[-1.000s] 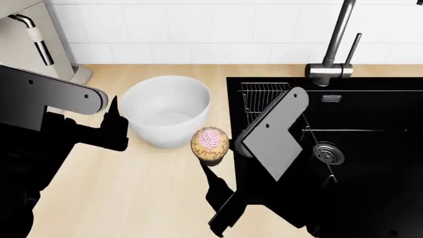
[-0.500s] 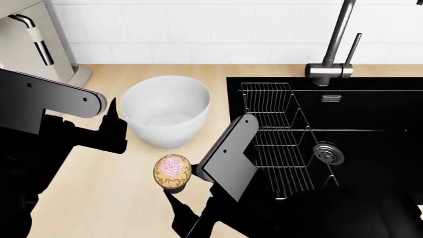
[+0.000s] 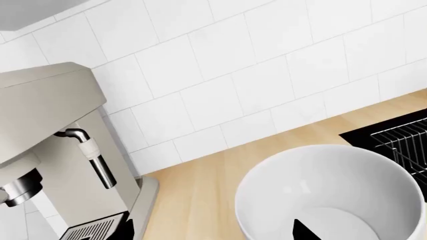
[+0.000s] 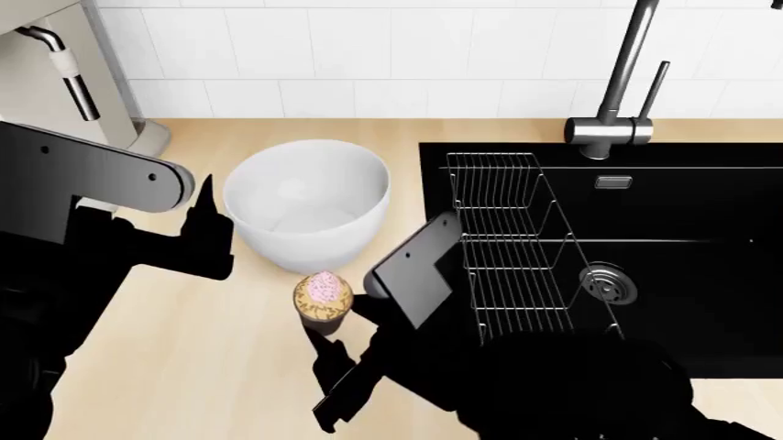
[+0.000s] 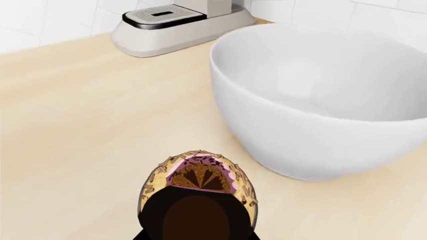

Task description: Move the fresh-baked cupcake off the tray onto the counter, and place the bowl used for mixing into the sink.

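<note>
The cupcake (image 4: 323, 298) with pink frosting is held low over the counter (image 4: 183, 367), just in front of the bowl (image 4: 308, 202). My right gripper (image 4: 325, 328) is shut on its dark wrapper. In the right wrist view the cupcake (image 5: 198, 177) fills the space at the jaws, with the bowl (image 5: 320, 100) close behind it. The white bowl stands upright on the counter left of the sink (image 4: 698, 302). My left gripper (image 4: 208, 225) is open at the bowl's left rim, with one fingertip (image 3: 303, 231) over the bowl (image 3: 333, 190). The tray is out of view.
A beige coffee machine (image 4: 55, 73) stands at the back left, close to the bowl. A wire rack (image 4: 514, 247) sits in the sink's left half, by the steel drain (image 4: 608, 284). A tall tap (image 4: 618, 82) rises behind it, against a white tiled wall.
My right arm carried the cupcake left from the sink's edge and toward the front, then lowered it close to the counter. The left arm and the bowl stayed put.
</note>
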### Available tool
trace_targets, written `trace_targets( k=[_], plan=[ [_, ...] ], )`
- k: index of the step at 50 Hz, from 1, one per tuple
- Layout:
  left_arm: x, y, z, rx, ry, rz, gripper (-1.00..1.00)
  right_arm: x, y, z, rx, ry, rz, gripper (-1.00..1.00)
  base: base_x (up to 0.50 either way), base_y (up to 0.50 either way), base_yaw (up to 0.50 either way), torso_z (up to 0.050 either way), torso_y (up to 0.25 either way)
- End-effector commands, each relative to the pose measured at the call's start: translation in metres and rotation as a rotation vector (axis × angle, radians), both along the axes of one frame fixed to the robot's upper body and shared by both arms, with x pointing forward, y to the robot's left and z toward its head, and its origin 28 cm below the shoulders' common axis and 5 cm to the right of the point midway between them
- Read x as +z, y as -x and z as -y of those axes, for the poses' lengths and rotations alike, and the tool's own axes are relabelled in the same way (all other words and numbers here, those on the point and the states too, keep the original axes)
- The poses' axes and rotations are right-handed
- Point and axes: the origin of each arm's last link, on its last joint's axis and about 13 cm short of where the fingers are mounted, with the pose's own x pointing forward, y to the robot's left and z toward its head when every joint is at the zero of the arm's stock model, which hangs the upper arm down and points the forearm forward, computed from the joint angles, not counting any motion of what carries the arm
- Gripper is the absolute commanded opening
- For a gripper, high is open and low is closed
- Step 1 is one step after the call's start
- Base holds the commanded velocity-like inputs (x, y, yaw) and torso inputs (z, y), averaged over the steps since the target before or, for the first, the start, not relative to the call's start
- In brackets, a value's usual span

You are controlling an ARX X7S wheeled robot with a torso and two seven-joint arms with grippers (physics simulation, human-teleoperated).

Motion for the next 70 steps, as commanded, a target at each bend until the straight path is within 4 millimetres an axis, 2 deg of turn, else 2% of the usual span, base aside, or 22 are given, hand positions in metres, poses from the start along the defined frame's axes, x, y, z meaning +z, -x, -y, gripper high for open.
trace_targets(
  k=[1, 14, 36, 37, 56, 70],
  plan=[
    [0.000, 0.001, 0.000, 0.003, -0.002, 0.001, 1.00, -0.020, -0.003, -0.003, -0.014, 0.015, -0.041, -1.00, 0.00, 0.00, 0.00, 0.000, 0.000],
    [-0.004, 0.001, -0.002, 0.006, 0.000, -0.002, 1.00, -0.031, 0.011, -0.005, 0.063, 0.071, -0.068, -1.00, 0.00, 0.00, 0.00, 0.000, 0.000],
    [-0.005, 0.000, -0.001, 0.004, 0.001, -0.009, 1.00, -0.044, -0.001, 0.000, 0.003, 0.088, -0.078, -1.00, 0.00, 0.00, 0.00, 0.000, 0.000],
    [-0.005, 0.000, -0.001, 0.005, 0.000, -0.009, 1.00, -0.045, -0.002, 0.000, 0.000, 0.090, -0.082, 1.00, 0.00, 0.00, 0.00, 0.000, 0.000],
    [-0.006, 0.000, -0.001, 0.003, 0.003, -0.010, 1.00, -0.040, 0.003, 0.002, 0.010, 0.095, -0.068, 1.00, 0.00, 0.00, 0.00, 0.000, 0.000],
    [-0.004, 0.000, 0.000, 0.002, 0.004, -0.006, 1.00, -0.008, 0.020, 0.017, -0.003, 0.082, 0.032, 1.00, 0.00, 0.00, 0.00, 0.000, 0.000]
  ],
)
